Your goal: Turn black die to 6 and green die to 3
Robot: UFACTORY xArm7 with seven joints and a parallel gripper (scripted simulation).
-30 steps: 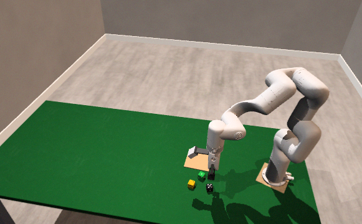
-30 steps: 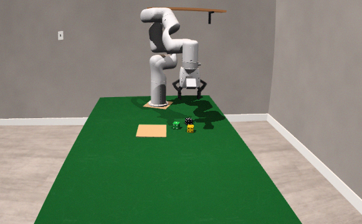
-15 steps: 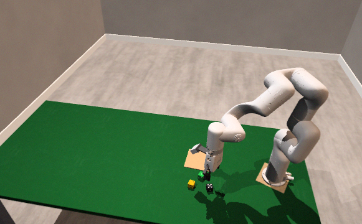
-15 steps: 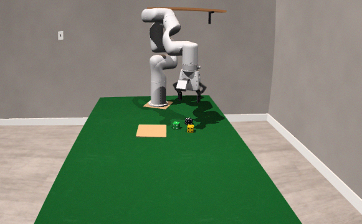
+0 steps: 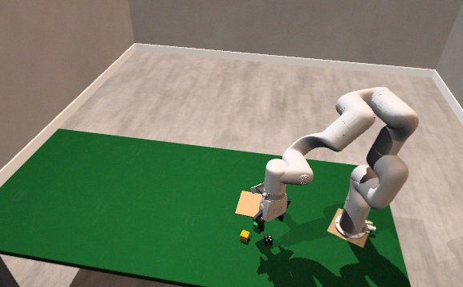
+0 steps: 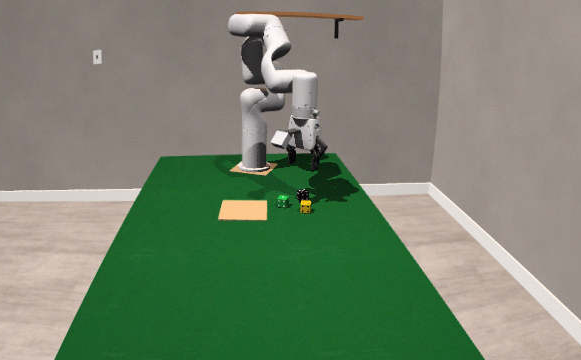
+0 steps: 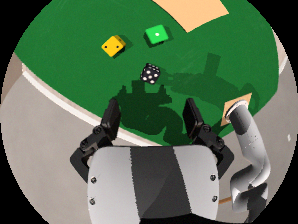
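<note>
While our pincer (image 5: 274, 215) (image 6: 303, 165) (image 7: 151, 106) hangs over the green table (image 5: 96, 199) (image 6: 270, 300) (image 7: 65, 30), we have it wide open with nothing in it. In the wrist view, we see the black die (image 5: 268, 240) (image 6: 302, 195) (image 7: 150, 74) nearest its tips. Farther out from it sit the yellow die (image 5: 245, 236) (image 6: 305, 207) (image 7: 113, 46) and the green die (image 5: 255, 224) (image 6: 283, 202) (image 7: 157, 35), with one dot on top. Past the green one lies our tan mat (image 5: 248, 204) (image 6: 243, 210) (image 7: 197, 12), and all three dice are off it.

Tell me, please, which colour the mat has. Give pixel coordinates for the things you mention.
The mat (image 5: 248, 204) (image 6: 243, 210) (image 7: 195, 14) is plain light orange-tan, best seen in the exterior view.
</note>
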